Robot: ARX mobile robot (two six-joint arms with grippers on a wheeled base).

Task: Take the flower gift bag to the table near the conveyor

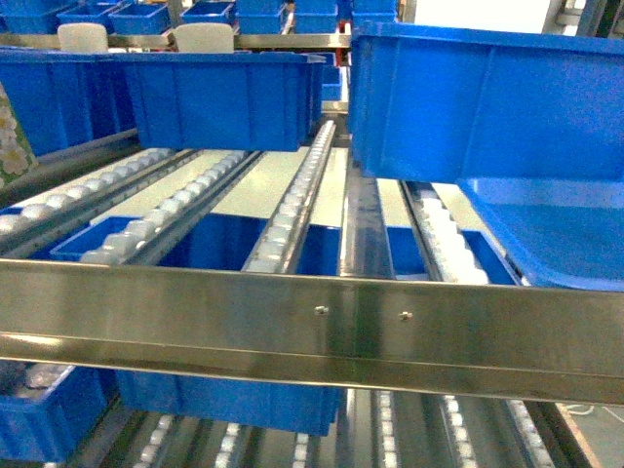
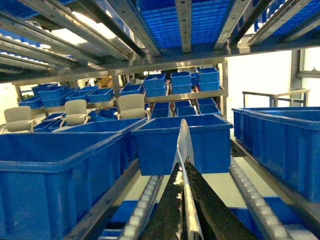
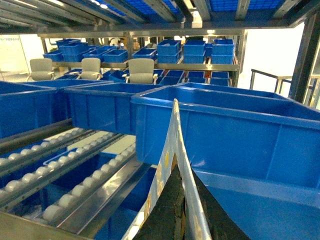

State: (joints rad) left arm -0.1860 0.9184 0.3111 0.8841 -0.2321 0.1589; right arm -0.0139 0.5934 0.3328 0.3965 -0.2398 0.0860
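Plainly, the robot is parked close against the conveyor (image 1: 312, 322), whose steel front rail fills the lower head view, with lanes of white rollers sloping away behind it and blue bins (image 1: 219, 97) resting on them. Neither arm shows in the head view, so the wrist cameras have to speak for the claws. In the right wrist view the right gripper (image 3: 176, 190) is clenched on a thin upright sheet seen edge-on, its left face carrying yellowish print. I take this to be the flower gift bag (image 3: 172, 135), pinched by its top so that it hangs flat and does not crumple. In the left wrist view the left gripper (image 2: 184, 172) is likewise clamped on a glossy panel (image 2: 183, 140). That panel is pale and also edge-on, and I cannot tell whether it is the same bag held from its other side or a different one. A two-handed pinch would make sense for a floppy paper bag, since it stops the bag swinging against the bins. At the far left edge of the head view a patch of floral print (image 1: 10, 141) stands by the outermost lane, too cropped to say what it belongs to. The table appears in none of the views, so the carrying leg seems largely undone. The next move probably calls for drawing back from the rack without snagging the sheet on rails or bin rims.
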